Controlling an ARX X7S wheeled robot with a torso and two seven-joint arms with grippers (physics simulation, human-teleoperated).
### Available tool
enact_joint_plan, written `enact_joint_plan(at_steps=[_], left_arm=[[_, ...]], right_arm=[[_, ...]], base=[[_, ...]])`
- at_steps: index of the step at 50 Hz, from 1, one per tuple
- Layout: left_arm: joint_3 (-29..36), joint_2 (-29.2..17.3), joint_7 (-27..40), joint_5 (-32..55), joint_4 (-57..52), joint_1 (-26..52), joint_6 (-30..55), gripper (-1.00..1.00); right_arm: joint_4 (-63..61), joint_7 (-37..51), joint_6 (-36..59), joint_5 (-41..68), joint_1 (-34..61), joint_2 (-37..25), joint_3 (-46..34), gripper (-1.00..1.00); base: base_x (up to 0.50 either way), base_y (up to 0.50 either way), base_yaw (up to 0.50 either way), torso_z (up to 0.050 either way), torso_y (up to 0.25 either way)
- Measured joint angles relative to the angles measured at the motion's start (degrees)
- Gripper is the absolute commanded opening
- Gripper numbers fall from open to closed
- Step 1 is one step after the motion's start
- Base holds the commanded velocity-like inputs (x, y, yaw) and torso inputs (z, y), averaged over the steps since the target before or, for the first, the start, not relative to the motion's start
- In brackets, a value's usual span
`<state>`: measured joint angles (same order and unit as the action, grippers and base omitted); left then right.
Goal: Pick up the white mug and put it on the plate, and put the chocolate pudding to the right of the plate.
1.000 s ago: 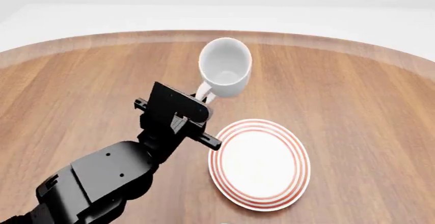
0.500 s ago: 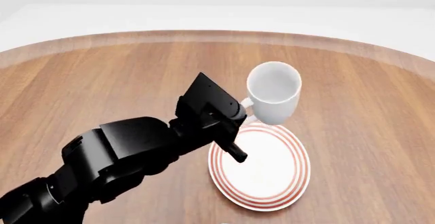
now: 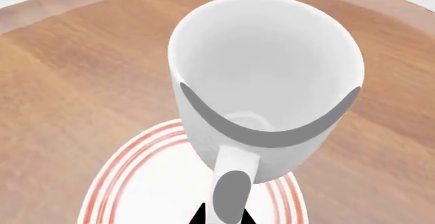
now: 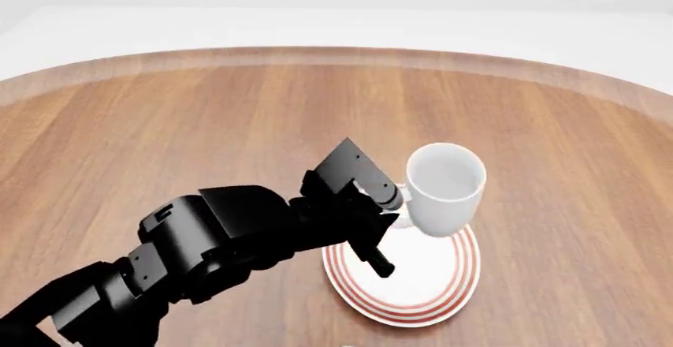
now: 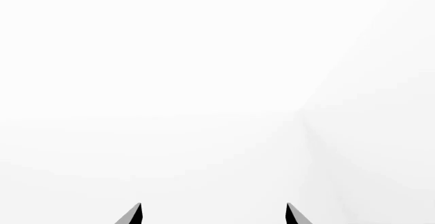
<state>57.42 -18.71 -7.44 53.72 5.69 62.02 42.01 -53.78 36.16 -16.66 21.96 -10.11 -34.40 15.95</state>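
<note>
We read no lettering anywhere. Our left end effector pinches the handle of the white mug, which is upright, empty, and held above the plate. The plate lies on the wooden table. Our right end effector is spread, facing blank white.

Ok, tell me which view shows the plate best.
The head view: the plate shows nearly whole on the table, with the white mug held by the left gripper over its far edge. The left wrist view shows only part of its rim; the right wrist view shows none.
</note>
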Motion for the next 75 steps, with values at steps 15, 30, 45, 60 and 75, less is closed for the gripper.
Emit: enact_joint_plan(at_steps=[15,30,45,60,75], left_arm=[[-0.6,4.2,-0.4,-2.0,10.3,1.4,-2.4,-1.0],[0.3,7.8,-1.6,-3.7,19.5,1.0,-4.4,-1.0],[1.4,10.2,-2.6,-5.4,26.9,0.9,-6.0,-1.0],[2.5,11.9,-3.3,-6.5,31.3,1.1,-6.9,-1.0],[3.3,13.2,-4.1,-6.7,33.6,0.9,-7.6,-1.0]], right_arm=[[0.6,-0.1,-0.6,-0.1,-0.4,0.1,0.0,1.0],[0.8,0.0,-1.1,0.2,-0.8,0.0,0.4,1.0],[0.9,0.1,-1.5,0.2,-1.1,0.0,0.6,1.0],[0.9,0.4,-1.8,0.3,-1.4,-0.1,0.8,1.0],[1.2,0.5,-2.1,0.4,-1.3,-0.3,0.7,1.0]], base=[[0.0,0.0,0.0,0.0,0.001],[0.0,0.0,0.0,0.0,0.0],[0.0,0.0,0.0,0.0,0.0],[0.0,0.0,0.0,0.0,0.001],[0.0,0.0,0.0,0.0,0.0]])
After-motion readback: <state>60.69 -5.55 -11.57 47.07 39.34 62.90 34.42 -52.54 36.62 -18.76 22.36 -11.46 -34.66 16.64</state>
